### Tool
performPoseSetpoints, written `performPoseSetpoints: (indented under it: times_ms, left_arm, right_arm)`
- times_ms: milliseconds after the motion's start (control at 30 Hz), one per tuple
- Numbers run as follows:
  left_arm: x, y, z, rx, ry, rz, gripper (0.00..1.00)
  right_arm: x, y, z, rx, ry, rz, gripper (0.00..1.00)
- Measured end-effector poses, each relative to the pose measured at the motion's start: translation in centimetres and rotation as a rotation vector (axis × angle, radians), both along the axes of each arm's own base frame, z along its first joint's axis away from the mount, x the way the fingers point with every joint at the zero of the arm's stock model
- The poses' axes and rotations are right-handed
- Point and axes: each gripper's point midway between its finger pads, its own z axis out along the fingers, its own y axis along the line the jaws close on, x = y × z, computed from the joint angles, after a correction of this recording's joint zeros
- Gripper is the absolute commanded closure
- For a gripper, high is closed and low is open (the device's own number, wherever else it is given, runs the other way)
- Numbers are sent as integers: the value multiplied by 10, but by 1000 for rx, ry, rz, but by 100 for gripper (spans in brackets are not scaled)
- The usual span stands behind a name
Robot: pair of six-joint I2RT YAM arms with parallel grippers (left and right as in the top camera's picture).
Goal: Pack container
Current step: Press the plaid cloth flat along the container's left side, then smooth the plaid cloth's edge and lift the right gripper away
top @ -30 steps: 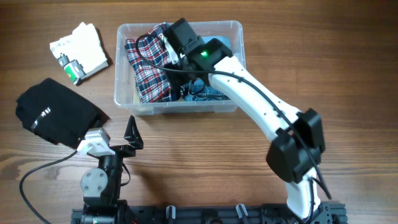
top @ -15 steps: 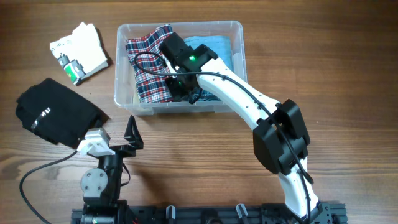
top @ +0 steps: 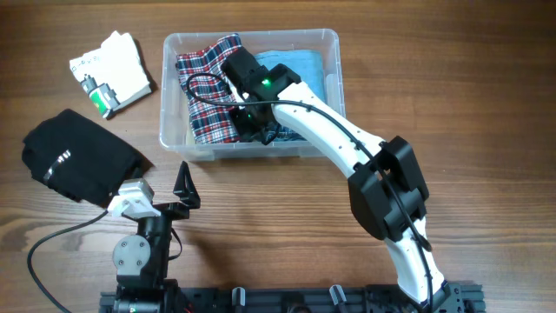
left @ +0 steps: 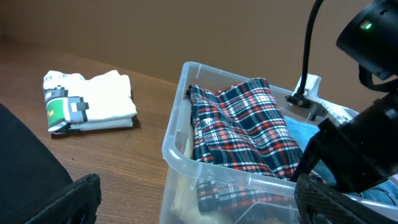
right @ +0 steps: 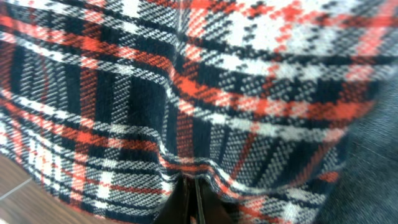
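The clear plastic container (top: 173,40) stands at the back middle of the table; it also shows in the left wrist view (left: 176,132). Inside lie a red, white and navy plaid garment (top: 201,94), a light blue garment (top: 306,64) and some denim (top: 294,131). My right gripper (top: 249,122) reaches down into the container. In the right wrist view its fingers (right: 193,182) are closed together on a puckered fold of the plaid garment (right: 186,93). My left gripper (top: 159,193) rests open and empty in front of the container, its fingers wide apart (left: 199,205).
A folded black garment (top: 78,158) lies at the left of the table. A folded white garment with a green print (top: 111,75) lies at the back left, also in the left wrist view (left: 90,102). The right arm spans from the front right to the container.
My right gripper moved down and slightly toward the front inside the container, onto the plaid garment; its elbow swung left. In the last half second it barely moved. The left arm stayed still.
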Motion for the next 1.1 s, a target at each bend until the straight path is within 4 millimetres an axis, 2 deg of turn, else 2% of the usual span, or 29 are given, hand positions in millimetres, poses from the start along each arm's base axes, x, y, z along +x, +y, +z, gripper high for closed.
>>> performPoseSetpoints:
  times_ms: [200,300,367,433,500,600,667,700,800,867,967,1033,1100]
  left_arm:
    - [0,0,0,0,0,0,0]
    - [0,0,0,0,0,0,0]
    - [0,0,0,0,0,0,0]
    - [0,0,0,0,0,0,0]
    - [0,0,0,0,0,0,0]
    - [0,0,0,0,0,0,0]
    - [0,0,0,0,0,0,0]
    - [0,0,0,0,0,0,0]
    - [0,0,0,0,1,0,0]
    - [0,0,0,0,0,0,0]
    - [0,0,0,0,0,0,0]
    - [0,0,0,0,0,0,0]
    - [0,0,0,0,0,0,0]
  right_arm:
    - [1,1,3,6,-2,1,95]
    - [8,8,24,42,-45,1,96]
    - [18,14,51,89,-115,-3,96]
    - [29,19,90,153,-215,-11,96]
    - [40,22,149,238,-356,-27,96]
    - [47,17,208,304,-499,-48,96]
    - [51,15,227,324,-557,-60,96]
    - [55,15,231,328,-575,-67,96]
    - [66,21,216,313,-580,-76,96]
    - [76,27,194,289,-571,-82,96]
    - [94,34,145,234,-539,-93,95]
    - [106,35,105,191,-502,-106,95]
    - [113,31,78,164,-470,-126,95]
